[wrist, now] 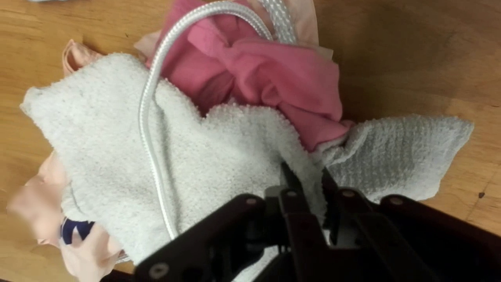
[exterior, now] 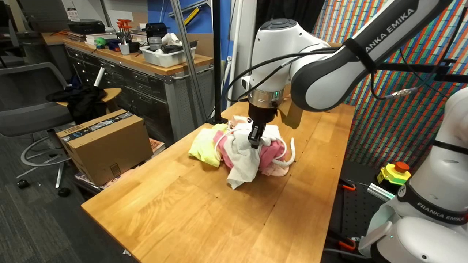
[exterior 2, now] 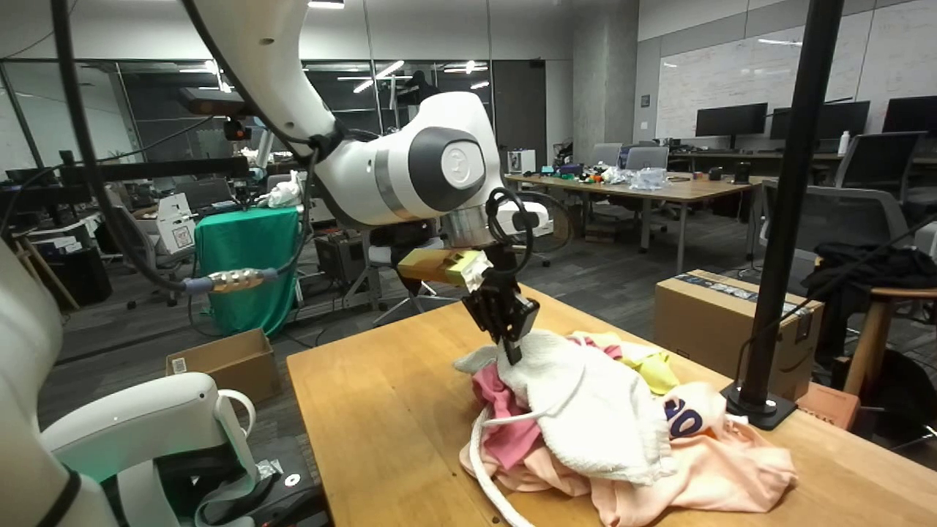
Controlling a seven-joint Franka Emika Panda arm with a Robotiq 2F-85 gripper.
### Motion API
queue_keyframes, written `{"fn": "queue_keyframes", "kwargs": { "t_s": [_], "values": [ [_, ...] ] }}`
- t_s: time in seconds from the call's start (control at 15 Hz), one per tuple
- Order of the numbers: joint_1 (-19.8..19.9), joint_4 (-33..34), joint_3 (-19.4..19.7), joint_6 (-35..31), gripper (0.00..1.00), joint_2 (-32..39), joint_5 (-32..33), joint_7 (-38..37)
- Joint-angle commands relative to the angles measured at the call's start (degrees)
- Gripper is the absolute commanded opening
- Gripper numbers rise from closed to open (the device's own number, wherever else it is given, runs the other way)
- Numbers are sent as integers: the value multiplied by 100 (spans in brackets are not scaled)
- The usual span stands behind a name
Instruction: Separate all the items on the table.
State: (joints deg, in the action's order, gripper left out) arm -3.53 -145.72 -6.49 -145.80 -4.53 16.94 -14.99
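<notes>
1. Fingers [wrist: 290, 179], pinching white-grey cloth [wrist: 211, 160].
2. Tabletop [exterior: 204, 212], light wood; in an exterior view, that cloth heaped mid-surface, yellow cloth [exterior: 205, 148] left, white rope [exterior: 293, 152] across it.
3. Cardboard box [exterior: 109, 153], left; cluttered desk [exterior: 146, 87], far left, same view.

In both exterior views: bright, fairly even light; thin white strip lights [exterior 2: 379, 76] blow out in bkgd of an exterior view. Wrist view's dimmer — soft shadow across light-wood butcher-block tabletop [wrist: 391, 70], w/ crumpled pinkish-beige fabric cloth [wrist: 41, 201] smeared at left.
</notes>
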Motion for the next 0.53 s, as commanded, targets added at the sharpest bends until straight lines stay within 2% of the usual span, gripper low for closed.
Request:
{"fn": "queue_keyframes", "kwargs": {
  "t_s": [0.0,0.47],
  "values": [
    [-8,-63,-26,325,9,-528,96,34],
    [92,-77,-3,749,9,-1468,18,284]
  ]
}}
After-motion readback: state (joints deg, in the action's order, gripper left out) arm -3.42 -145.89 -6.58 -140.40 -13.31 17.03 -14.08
